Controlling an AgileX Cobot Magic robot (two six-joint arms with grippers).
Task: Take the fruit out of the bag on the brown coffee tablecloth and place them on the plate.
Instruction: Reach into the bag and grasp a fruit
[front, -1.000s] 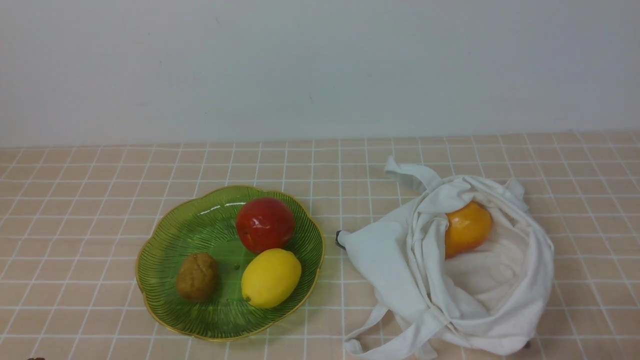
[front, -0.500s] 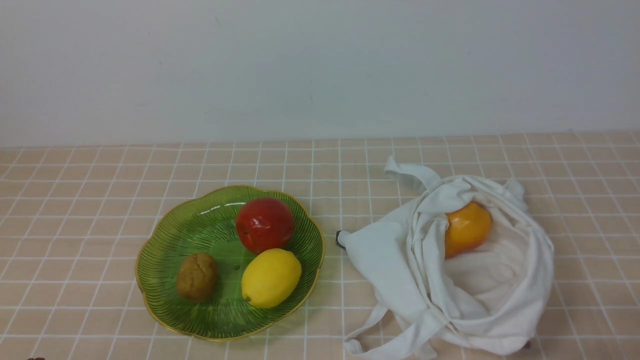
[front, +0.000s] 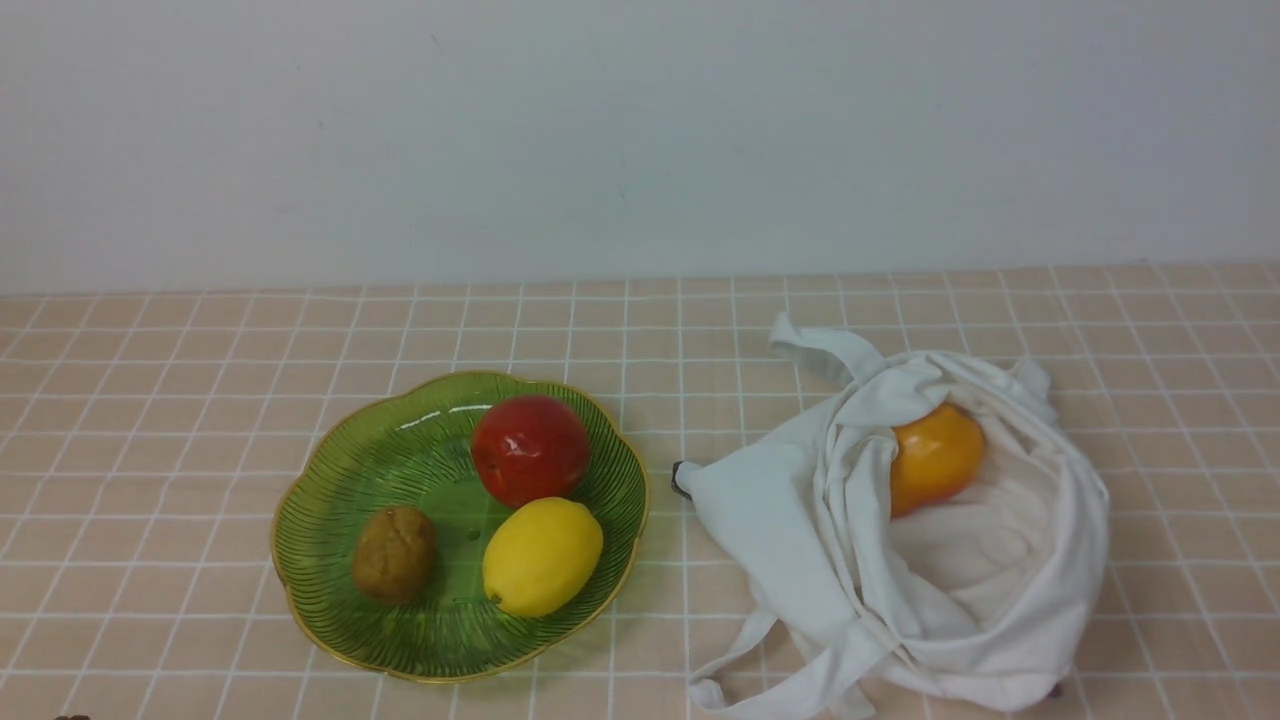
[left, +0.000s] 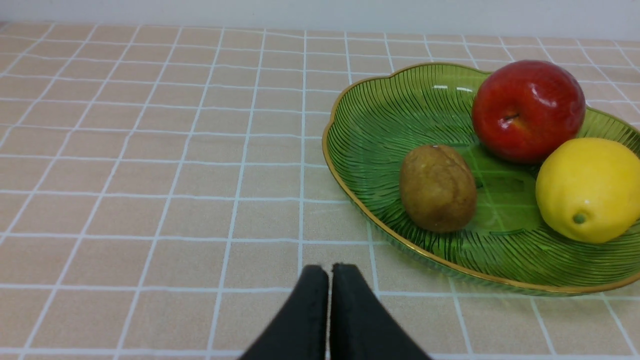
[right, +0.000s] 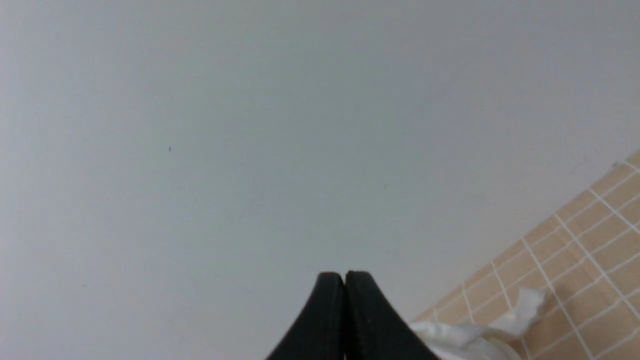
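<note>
Evidently cradles fruit (front: 935, 458) in slumped bag (front: 960, 600), mouth agape for reaching in; holds left hand (left: 329, 270) clenched, empty, near plate (front: 400, 460); right hand (right: 344, 276) clenched, empty, near bag.

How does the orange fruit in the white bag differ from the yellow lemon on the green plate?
The orange fruit sits inside the bag, partly hidden by cloth folds; the lemon lies fully in view on the plate. The orange fruit is deep orange-yellow; the lemon is pure yellow. Both are smooth-skinned.
</note>
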